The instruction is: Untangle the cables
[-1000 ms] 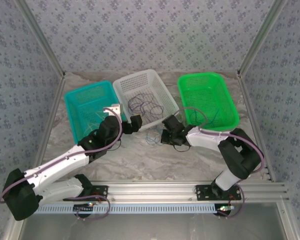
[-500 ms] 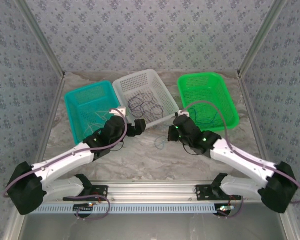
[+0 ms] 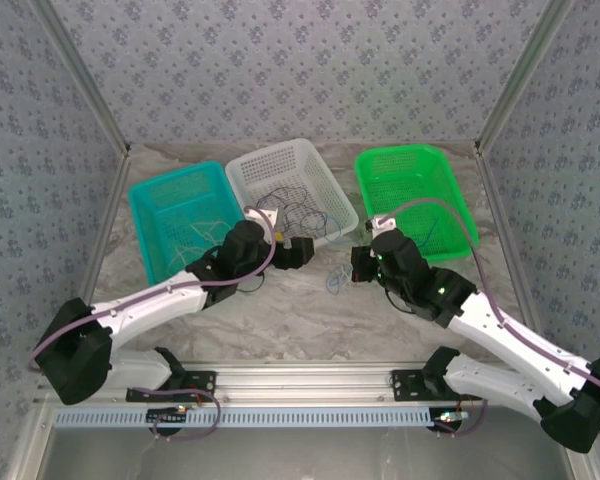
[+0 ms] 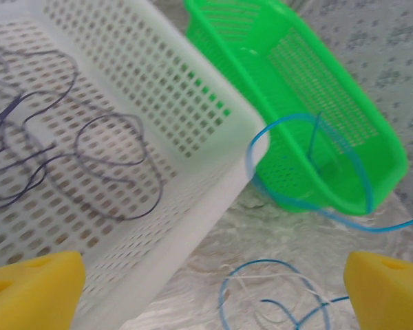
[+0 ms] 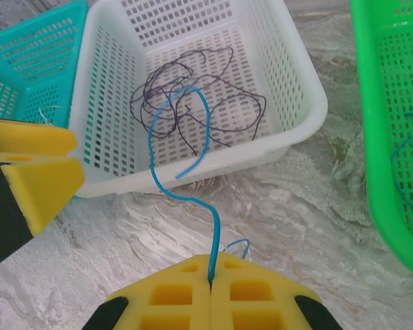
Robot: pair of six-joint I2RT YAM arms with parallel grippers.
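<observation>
Right tool (image 5: 210, 282) is pressed together on a blue cable (image 5: 215, 237). The cable climbs from between its yellow pads, bends left and arches up in the air, seen against the white basket (image 5: 310, 103). Its free end curls back down toward that basket's near wall. Just past the pads, a loose tangle (image 5: 237, 244) of blue and whitish cable lies on the marbled tabletop (image 5: 296, 206).

From overhead, the loose tangle (image 3: 335, 280) sits on the tabletop between the right tool (image 3: 360, 265) and the left tool (image 3: 302, 252), close to both.

On the left wrist camera, the left tool (image 4: 210, 295) has its pads wide apart with nothing between them but air. The loose tangle (image 4: 261, 302) lies on the tabletop below the gap. Beyond it, the arch of the blue cable (image 4: 303, 117) rises beside the white basket's corner (image 4: 251, 141), in front of the green basket (image 4: 378, 137).

Farther back, dark purple cables (image 5: 193, 103) lie coiled on the floor of the white basket. To the right, the green basket (image 3: 410, 155) holds a second blue strand (image 3: 430, 235). At the far left, the teal basket (image 3: 170, 190) holds thin pale strands (image 3: 195, 235), too faint to trace.
</observation>
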